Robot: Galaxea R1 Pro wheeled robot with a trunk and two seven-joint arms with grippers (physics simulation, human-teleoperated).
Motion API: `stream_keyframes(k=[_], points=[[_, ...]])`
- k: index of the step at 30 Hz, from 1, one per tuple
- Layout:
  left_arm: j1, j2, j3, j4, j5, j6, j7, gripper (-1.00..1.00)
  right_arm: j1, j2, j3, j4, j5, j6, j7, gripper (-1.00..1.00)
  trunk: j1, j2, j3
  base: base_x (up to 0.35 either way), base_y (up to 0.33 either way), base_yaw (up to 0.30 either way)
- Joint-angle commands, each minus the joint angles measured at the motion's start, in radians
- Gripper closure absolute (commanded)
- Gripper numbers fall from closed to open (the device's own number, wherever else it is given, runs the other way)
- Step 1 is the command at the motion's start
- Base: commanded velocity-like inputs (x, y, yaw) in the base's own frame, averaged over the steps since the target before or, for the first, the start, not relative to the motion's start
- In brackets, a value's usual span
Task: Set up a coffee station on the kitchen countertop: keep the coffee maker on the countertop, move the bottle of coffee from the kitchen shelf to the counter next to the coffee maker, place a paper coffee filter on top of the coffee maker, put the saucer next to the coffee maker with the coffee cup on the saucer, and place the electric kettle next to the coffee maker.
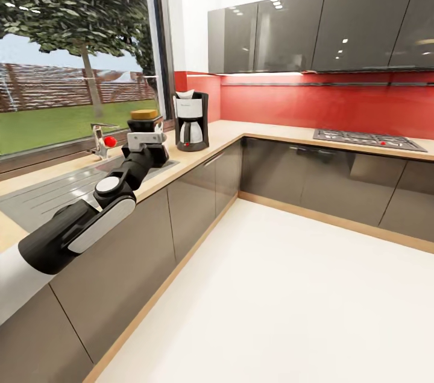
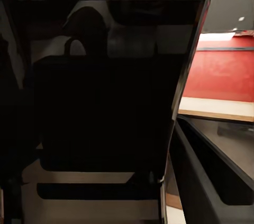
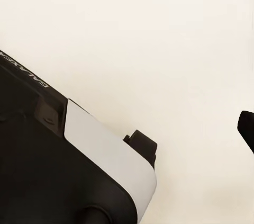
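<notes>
Bottle of coffee [image 1: 144, 119], pinched by our left gripper [image 1: 146, 129], at nine o'clock of coffee maker [image 1: 191, 120]; we should lower it upright onto kitchen countertop [image 1: 199, 152].

The kitchen countertop [image 1: 265, 129] is bare between the coffee maker [image 1: 191, 120] and the stove top [image 1: 369, 140], with lots of room there. On the coffee maker's other side, the sink [image 1: 54, 193] and tap [image 1: 99, 140] stand in the way, close by.
</notes>
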State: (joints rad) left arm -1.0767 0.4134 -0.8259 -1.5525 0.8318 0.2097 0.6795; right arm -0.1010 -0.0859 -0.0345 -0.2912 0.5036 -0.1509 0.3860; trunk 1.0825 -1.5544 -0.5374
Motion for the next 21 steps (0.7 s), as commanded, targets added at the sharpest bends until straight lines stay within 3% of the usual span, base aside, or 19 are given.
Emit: stream_keyframes(k=[1, 21], points=[[-0.002, 0.001, -0.002, -0.001, 0.001, 0.005, 0.006, 1.00, 0.000, 0.000, -0.003, 0.000, 0.007, -0.004, 0.004, -1.00, 0.000, -0.001, -0.001, 0.088, 0.000, 0.000], [-0.002, 0.001, -0.002, -0.001, 0.001, 0.005, 0.006, 1.00, 0.000, 0.000, -0.002, 0.000, 0.007, -0.004, 0.003, -1.00, 0.000, -0.001, -0.001, 0.286, -0.014, 0.000]])
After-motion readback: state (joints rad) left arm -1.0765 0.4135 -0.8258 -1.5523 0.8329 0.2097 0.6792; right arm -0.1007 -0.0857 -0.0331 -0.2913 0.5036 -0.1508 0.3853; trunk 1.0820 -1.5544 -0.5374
